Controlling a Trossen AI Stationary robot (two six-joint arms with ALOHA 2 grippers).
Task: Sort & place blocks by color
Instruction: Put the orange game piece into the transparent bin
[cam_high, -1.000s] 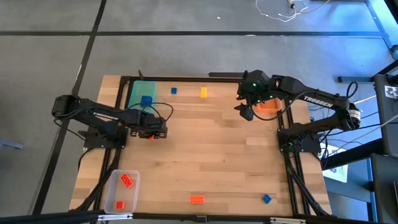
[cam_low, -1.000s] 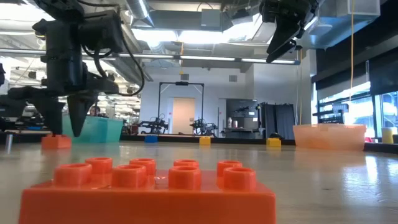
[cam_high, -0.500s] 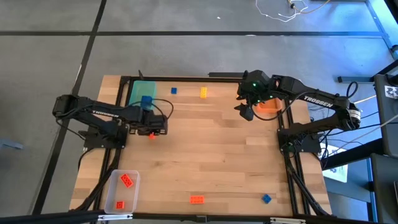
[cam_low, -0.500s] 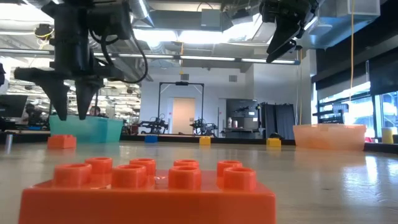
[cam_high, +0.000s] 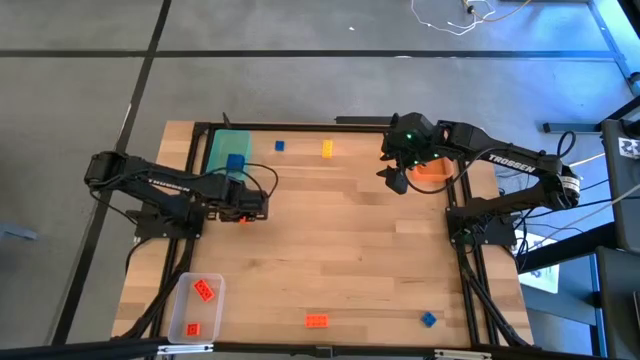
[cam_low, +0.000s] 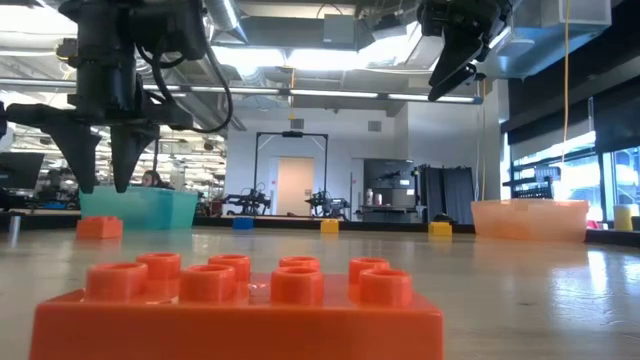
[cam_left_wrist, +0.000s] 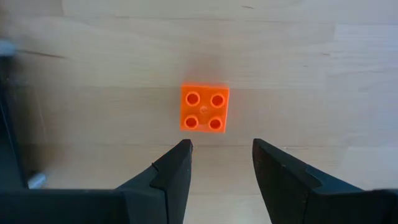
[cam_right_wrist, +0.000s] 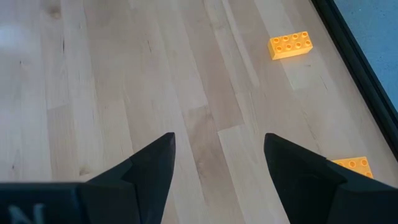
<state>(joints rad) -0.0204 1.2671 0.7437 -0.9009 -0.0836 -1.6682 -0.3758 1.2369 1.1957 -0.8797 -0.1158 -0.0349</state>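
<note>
One red-orange brick (cam_left_wrist: 204, 108) on table | left gripper (cam_left_wrist: 221, 163) above, fingers apart, empty | right gripper (cam_right_wrist: 219, 163) spread wide, empty

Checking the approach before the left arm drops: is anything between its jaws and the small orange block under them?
Nothing visible. The left gripper hangs open above the orange block, which lies alone on bare wood, clear of the jaws. In the high view the green tray sits off to the side, not in the path.
</note>
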